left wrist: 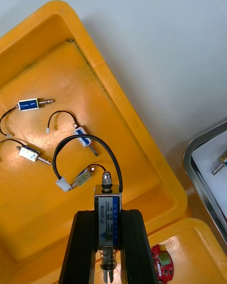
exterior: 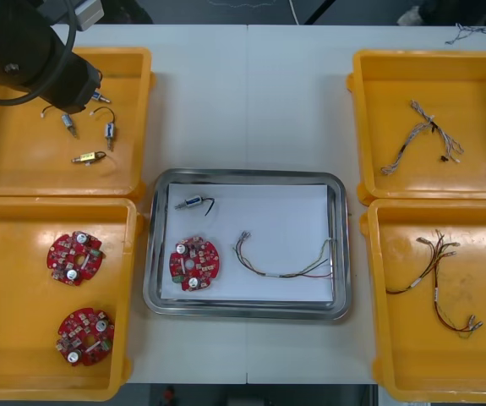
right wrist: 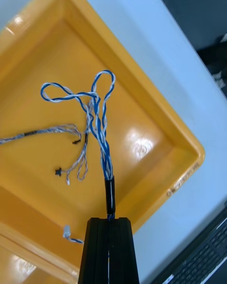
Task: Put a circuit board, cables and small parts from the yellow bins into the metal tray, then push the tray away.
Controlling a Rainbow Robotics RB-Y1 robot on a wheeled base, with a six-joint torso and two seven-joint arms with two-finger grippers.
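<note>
In the right end effector [right wrist: 109, 220], a twisted blue-and-white cable [right wrist: 100, 137], held tight over a yellow bin [right wrist: 38, 75].

Setting: electronics assembly lab or workshop, laid out as a robot workcell.

Evidence:
- Light bench [exterior: 251, 101].
- Four yellow bins [exterior: 395, 85], two at each side, with stock sorted by kind: metal parts [exterior: 89, 157] far left, round red boards [exterior: 74, 257] near left, cables [exterior: 420, 135] in both right ones.
- Shiny metal tray [exterior: 341, 245], white inside, between the bins, holding one board, one part and one cable.
- Black robot arm [exterior: 23, 42] over the far left bin.
- What looks like a keyboard [right wrist: 208, 253] just past the bench edge.
- Dark floor [right wrist: 198, 4] beyond the bench.
</note>
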